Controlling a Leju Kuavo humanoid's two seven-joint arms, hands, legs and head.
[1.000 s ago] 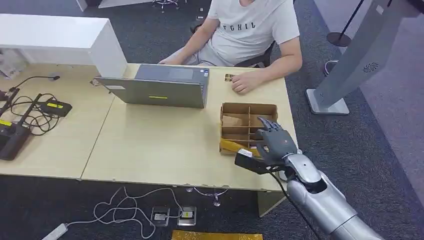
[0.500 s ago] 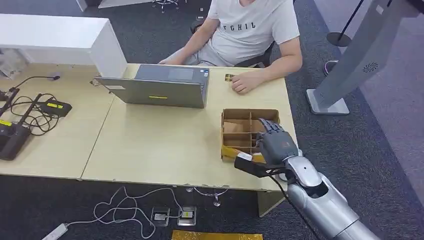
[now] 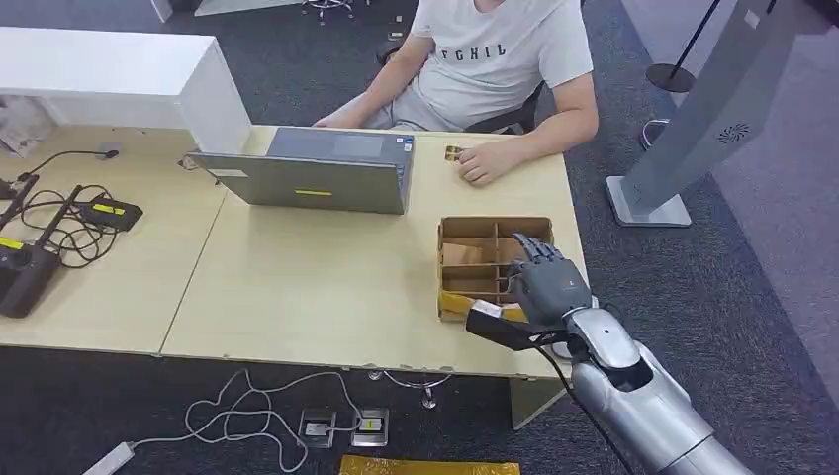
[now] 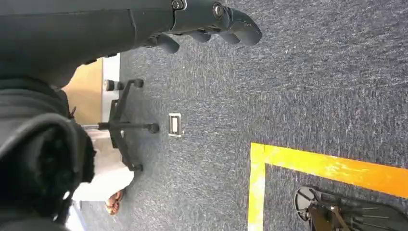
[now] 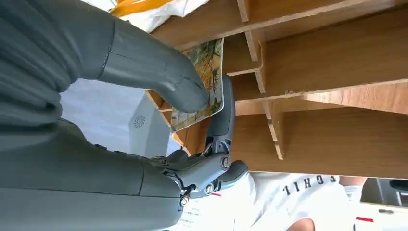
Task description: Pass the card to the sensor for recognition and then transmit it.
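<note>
Shifted slightly over the divided box [image 3: 492, 230], right hand [image 3: 550, 287] pinches card [image 5: 204, 82]; sensor pass and handover remain.

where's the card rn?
The card is pinched in the right hand, over the divided wooden box at the desk's right end, near the robot's edge.
</note>
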